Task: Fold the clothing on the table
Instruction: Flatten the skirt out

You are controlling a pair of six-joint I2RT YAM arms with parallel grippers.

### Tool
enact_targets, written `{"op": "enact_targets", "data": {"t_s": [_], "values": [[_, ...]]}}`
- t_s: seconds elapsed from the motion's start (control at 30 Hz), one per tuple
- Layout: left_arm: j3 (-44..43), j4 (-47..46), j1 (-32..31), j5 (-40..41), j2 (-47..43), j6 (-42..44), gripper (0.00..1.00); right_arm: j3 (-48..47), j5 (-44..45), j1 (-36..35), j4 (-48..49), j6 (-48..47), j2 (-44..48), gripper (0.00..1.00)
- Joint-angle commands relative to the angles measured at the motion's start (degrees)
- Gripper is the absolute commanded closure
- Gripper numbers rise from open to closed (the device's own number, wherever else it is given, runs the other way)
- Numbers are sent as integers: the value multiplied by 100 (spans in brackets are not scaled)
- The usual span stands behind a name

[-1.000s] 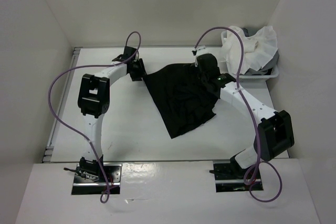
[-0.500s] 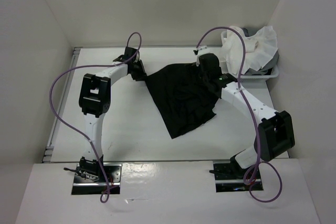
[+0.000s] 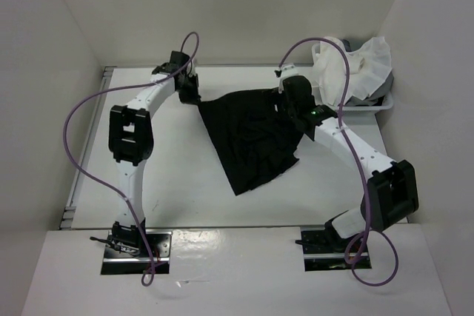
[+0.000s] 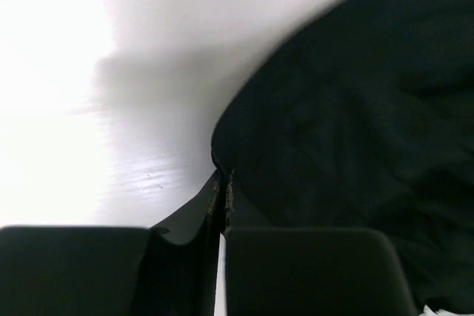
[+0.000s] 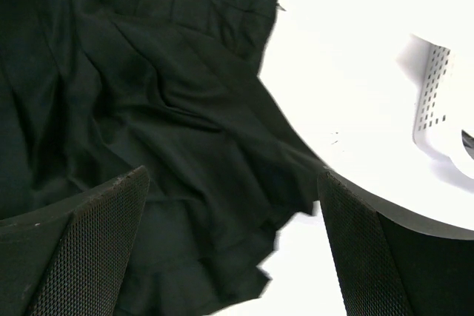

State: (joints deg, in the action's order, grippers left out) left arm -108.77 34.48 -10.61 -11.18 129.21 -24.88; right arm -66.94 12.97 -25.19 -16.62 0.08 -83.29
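The left gripper [image 4: 221, 183] is pinched tight on the edge of the skirt [image 3: 248, 135], at its far left corner. The right gripper [image 5: 231, 246] is spread wide just over the skirt's right side and holds nothing. The skirt lies spread on the table [image 3: 185, 175] between the two arms, near the basket [image 3: 374, 106].

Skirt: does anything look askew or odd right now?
Yes. The skirt lies skewed on the table, rumpled along its right side, not flat. The left tool is shut on its far-left corner; the right tool hangs open above it.
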Motion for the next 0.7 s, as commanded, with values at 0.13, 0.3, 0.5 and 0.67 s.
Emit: {"op": "enact_targets", "data": {"t_s": [0.13,0.3,0.5,0.67], "values": [[-4434,2296,-651,203,762,1679,98,76,267,444,344,185,251,2],[-5799,2746,-1513,206,596,2900,98,23,215,629,344,238,251,2],[-6086,2933,-1417,-2183,-288,3121,100,76,215,629,344,238,374,2],[-6086,3012,-1645,-2450,-1281,3402,100,76,74,629,397,177,374,2]]}}
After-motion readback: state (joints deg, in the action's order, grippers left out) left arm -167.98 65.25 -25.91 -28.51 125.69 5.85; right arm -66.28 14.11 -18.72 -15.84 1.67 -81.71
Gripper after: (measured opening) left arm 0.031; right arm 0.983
